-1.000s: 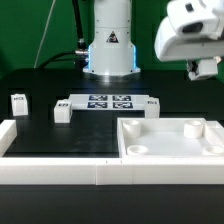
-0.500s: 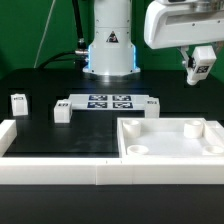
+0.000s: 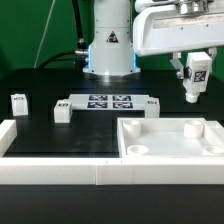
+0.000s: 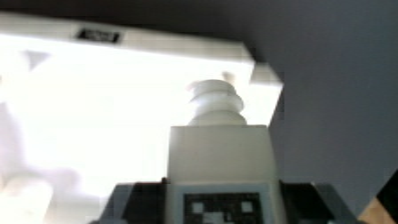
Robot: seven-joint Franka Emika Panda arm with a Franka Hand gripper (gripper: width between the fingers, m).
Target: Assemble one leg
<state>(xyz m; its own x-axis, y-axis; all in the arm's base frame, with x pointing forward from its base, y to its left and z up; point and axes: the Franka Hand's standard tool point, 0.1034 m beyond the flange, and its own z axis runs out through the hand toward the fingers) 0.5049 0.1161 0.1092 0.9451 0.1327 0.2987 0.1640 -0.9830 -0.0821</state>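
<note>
**Upper right of the exterior frame: pincer clenched on a leg, held in the air**

At the upper right of the exterior frame, the pincer point(image 3: 197, 70) is closed to the width of the leg point(image 3: 193, 90) and grasps it. The dark fingers point(image 4: 128, 205) press against the block's two sides. The leg hangs roughly upright with its tagged face toward the camera. Its lower end sticks out below the fingertips and touches nothing.

The wrist view looks along the leg point(image 4: 222, 150). It has a square white plastic body with a black-and-white tag near the fingers, and it narrows to a ridged, rounded tip.

The white panel point(image 3: 170, 152) is tray-like with a raised rim and round bosses inside. It lies at the lower right of the exterior frame, below the leg and well apart from it. In the wrist view it spreads pale and blurred behind the tip.

The flat marker board point(image 3: 108, 101) sits at the frame's centre on the matte black table point(image 3: 50, 135). Two loose legs point(image 3: 19, 103) point(image 3: 62, 112) stand toward the exterior view's left.
</note>
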